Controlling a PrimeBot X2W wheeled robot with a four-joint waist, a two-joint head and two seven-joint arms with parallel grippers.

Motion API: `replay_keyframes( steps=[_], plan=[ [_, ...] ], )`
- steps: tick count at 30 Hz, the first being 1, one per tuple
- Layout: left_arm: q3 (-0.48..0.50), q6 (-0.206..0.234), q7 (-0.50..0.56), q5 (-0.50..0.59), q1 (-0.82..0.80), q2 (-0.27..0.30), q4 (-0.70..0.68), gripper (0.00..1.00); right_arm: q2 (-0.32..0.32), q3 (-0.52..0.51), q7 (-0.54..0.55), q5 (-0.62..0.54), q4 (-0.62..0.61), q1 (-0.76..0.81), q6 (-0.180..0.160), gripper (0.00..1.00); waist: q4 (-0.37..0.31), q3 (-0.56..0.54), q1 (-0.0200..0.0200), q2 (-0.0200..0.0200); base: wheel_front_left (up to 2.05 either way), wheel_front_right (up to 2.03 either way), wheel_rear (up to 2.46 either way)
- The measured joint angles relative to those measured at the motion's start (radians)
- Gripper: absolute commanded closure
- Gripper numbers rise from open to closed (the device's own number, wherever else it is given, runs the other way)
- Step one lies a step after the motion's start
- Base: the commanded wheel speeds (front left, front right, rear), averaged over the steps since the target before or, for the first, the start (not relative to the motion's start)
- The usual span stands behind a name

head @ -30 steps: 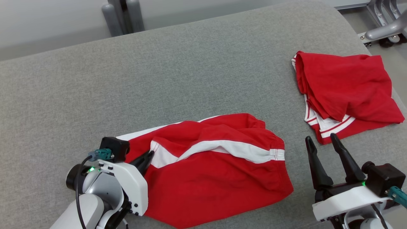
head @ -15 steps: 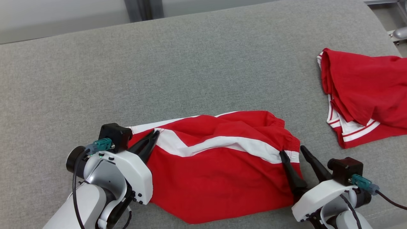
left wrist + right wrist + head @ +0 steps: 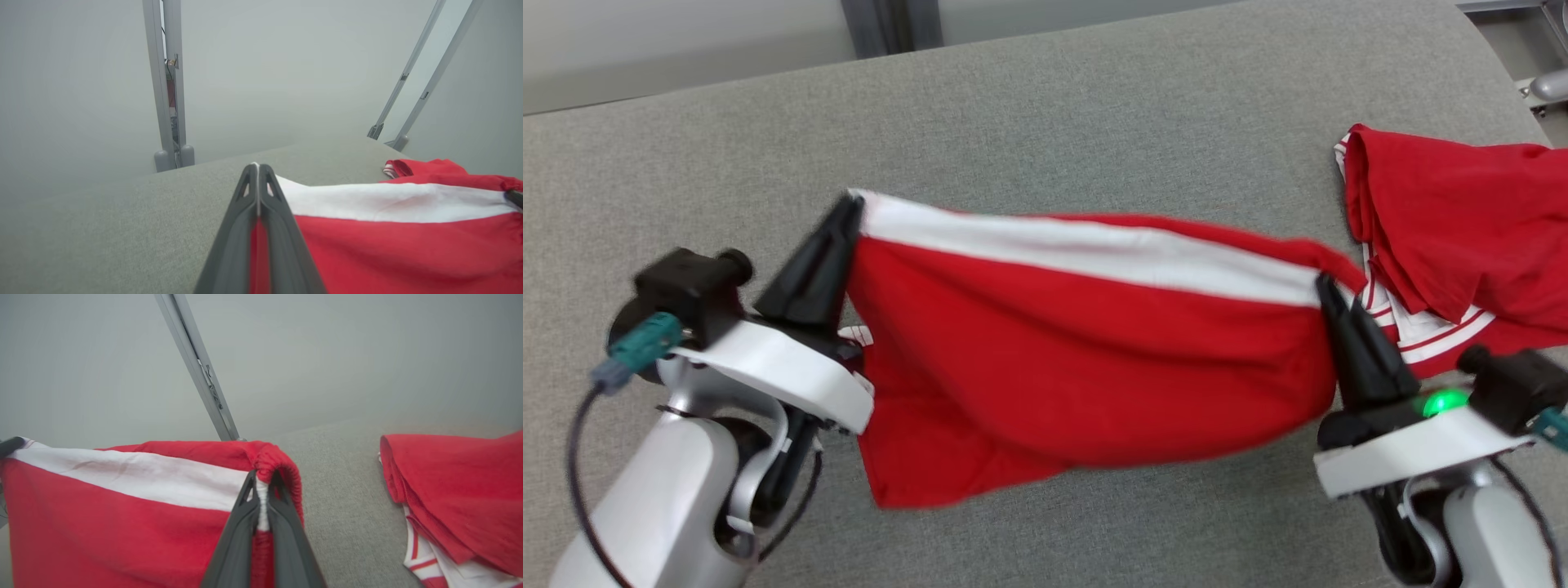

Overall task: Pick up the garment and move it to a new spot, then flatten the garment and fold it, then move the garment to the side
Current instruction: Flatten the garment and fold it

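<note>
Jaws: left gripper [image 3: 847, 211] pinched together on the white-stripe corner of the red shorts [image 3: 1078, 359]; right gripper [image 3: 1327, 287] clamped on the gathered elastic waistband end. Shorts stretched taut between them over the grey woven surface [image 3: 1045, 122]. A second red garment [image 3: 1454, 220], crumpled and white-trimmed, lies at the right, just beyond the right jaws. A grey metal post [image 3: 890, 24] stands at the far edge.

red garment [image 3: 1078, 359] with white stripe; grey table [image 3: 1045, 122]
</note>
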Motion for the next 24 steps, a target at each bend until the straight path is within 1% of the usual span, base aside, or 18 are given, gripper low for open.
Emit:
replay_keyframes(
  steps=[3,6,11,13,16,20,24],
  plan=[
    [0.046,0.022,-0.052,0.017,-0.026,0.01,-0.054,1.0,-0.012,-0.012,-0.005,0.015,-0.08,-0.052,0.0,1.0,0.003,-0.012,0.0,0.0,0.0,0.0,0.0],
    [0.086,0.047,-0.096,0.03,-0.062,0.004,-0.111,1.0,-0.025,-0.022,0.002,0.05,-0.136,-0.106,0.0,1.0,0.013,-0.026,0.0,0.0,0.0,0.0,0.0],
    [0.131,0.084,-0.164,0.068,-0.14,-0.014,-0.223,1.0,-0.06,-0.027,0.025,0.1,-0.195,-0.205,0.0,1.0,0.047,-0.048,0.0,0.0,0.0,0.0,0.0],
    [0.144,0.094,-0.177,0.089,-0.184,-0.011,-0.261,1.0,-0.07,-0.036,0.031,0.115,-0.211,-0.242,0.0,1.0,0.062,-0.055,0.0,0.0,0.0,0.0,0.0],
    [0.164,0.101,-0.182,0.111,-0.253,-0.003,-0.299,1.0,-0.092,-0.038,0.046,0.121,-0.218,-0.293,0.0,1.0,0.082,-0.067,0.0,0.0,0.0,0.0,0.0],
    [0.162,0.103,-0.159,0.131,-0.337,0.007,-0.32,1.0,-0.105,-0.031,0.055,0.122,-0.207,-0.347,0.0,1.0,0.099,-0.085,0.0,0.0,0.0,0.0,0.0],
    [0.136,0.084,-0.139,0.132,-0.395,0.006,-0.299,1.0,-0.111,-0.02,0.057,0.126,-0.169,-0.377,0.0,1.0,0.107,-0.095,0.0,0.0,0.0,0.0,0.0]
  ],
)
